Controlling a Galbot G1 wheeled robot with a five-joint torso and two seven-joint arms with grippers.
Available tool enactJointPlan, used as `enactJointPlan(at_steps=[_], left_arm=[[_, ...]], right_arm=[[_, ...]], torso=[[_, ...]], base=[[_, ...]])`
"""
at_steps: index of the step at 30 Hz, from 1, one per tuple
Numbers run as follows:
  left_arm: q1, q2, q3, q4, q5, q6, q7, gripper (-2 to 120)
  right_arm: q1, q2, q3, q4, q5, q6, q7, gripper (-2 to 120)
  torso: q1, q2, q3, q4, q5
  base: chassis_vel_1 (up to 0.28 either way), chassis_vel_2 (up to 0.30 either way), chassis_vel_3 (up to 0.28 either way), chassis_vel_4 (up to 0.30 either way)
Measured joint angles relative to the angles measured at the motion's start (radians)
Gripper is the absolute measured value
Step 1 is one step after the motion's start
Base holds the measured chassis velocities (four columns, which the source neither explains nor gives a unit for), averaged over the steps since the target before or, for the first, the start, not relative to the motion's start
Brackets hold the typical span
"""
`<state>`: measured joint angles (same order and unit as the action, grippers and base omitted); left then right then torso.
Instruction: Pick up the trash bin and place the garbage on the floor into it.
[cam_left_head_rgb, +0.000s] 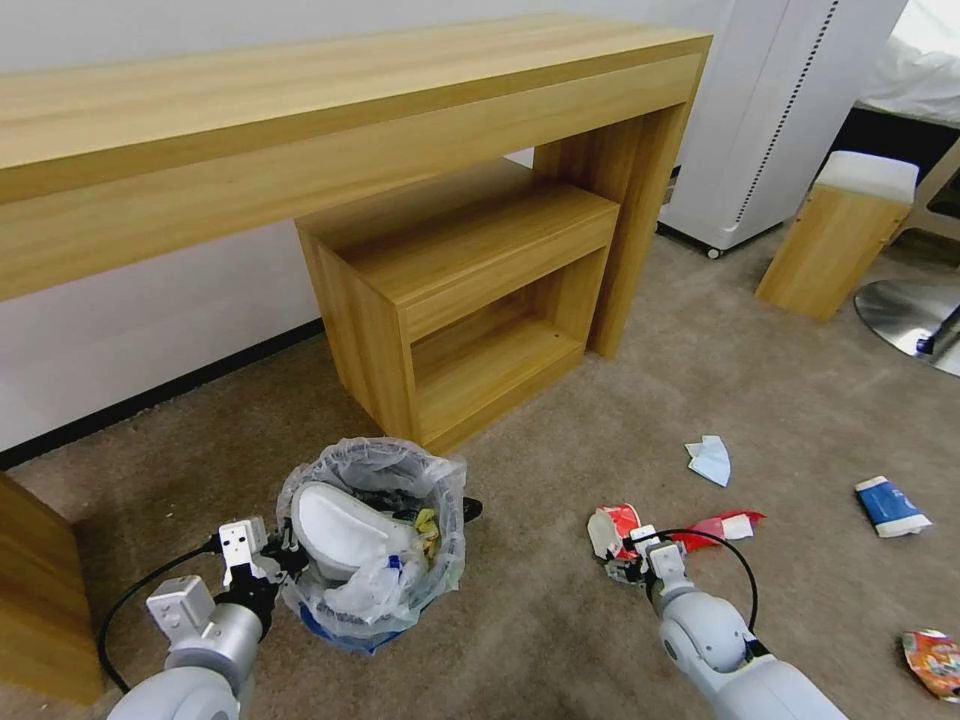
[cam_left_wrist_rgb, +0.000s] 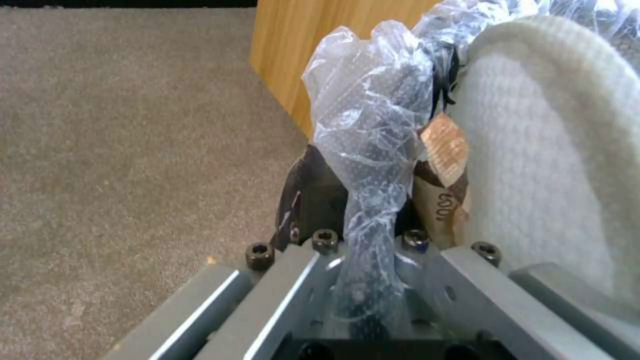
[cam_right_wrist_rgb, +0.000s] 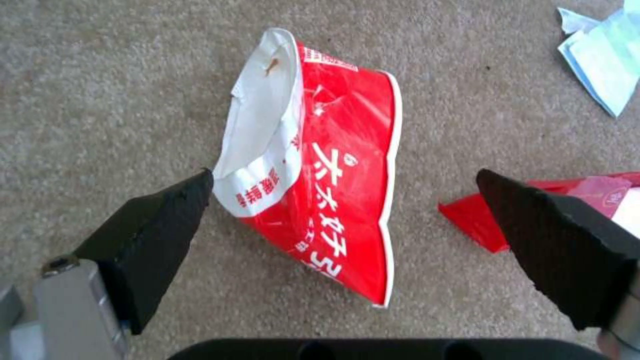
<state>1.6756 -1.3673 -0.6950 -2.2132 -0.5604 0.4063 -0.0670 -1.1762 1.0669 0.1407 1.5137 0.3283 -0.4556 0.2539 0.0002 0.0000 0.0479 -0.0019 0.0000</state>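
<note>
The trash bin (cam_left_head_rgb: 375, 540), a small blue basket with a crinkly clear liner, sits on the carpet at about 7 o'clock in the head view, just in front of the low wooden shelf unit (cam_left_head_rgb: 470, 300). You can see a white slipper (cam_left_head_rgb: 345, 530) and scraps already inside it. Your left gripper (cam_left_head_rgb: 283, 553) is at its near-left rim. Your right gripper (cam_left_head_rgb: 622, 555) hangs at about 5 o'clock over a red and white wrapper (cam_left_head_rgb: 615, 528). A second red wrapper (cam_left_head_rgb: 725, 527) lies just beside it, a light-blue mask (cam_left_head_rgb: 710, 460) lies farther off toward 3 o'clock, a blue and white packet (cam_left_head_rgb: 890, 505) lies near the right edge, and a crushed colourful snack wrapper (cam_left_head_rgb: 935, 660) lies at the lower right corner.

In the left wrist view, the left gripper (cam_left_wrist_rgb: 370, 250) has its jaws shut on the bin's rim, with bunched liner (cam_left_wrist_rgb: 367, 130) pinched between them. The slipper's woven fabric (cam_left_wrist_rgb: 540, 150) crowds that side. Judge the bin light but lopsided: a rim hold will let it swing, and the liner is slick, so you want the rim in the pinch, not only plastic.

In the right wrist view, the right gripper (cam_right_wrist_rgb: 343, 200) has its 2 dark fingers (cam_right_wrist_rgb: 160, 220) spread wide, straddling the red wrapper (cam_right_wrist_rgb: 320, 175), with 1 tip just at its white torn mouth. The wrapper looks feather-light, thin, glossy and crumpled, lying puffed open on the carpet. Take it across the puffed middle, or at the raised open mouth where the film stands up from the pile.
</note>
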Motion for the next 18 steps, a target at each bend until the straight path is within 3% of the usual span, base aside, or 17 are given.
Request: enactJointPlan(at_steps=[18], left_arm=[[0.003,0.008,-0.005,-0.007,-0.012,-0.003,-0.002,1]], right_arm=[[0.023,0.038,-0.003,-0.039,-0.006,-0.002,0.001,100]], torso=[[0.0,0.0,0.0,0.0,-0.0001]], base=[[0.0,0.0,0.0,0.0]])
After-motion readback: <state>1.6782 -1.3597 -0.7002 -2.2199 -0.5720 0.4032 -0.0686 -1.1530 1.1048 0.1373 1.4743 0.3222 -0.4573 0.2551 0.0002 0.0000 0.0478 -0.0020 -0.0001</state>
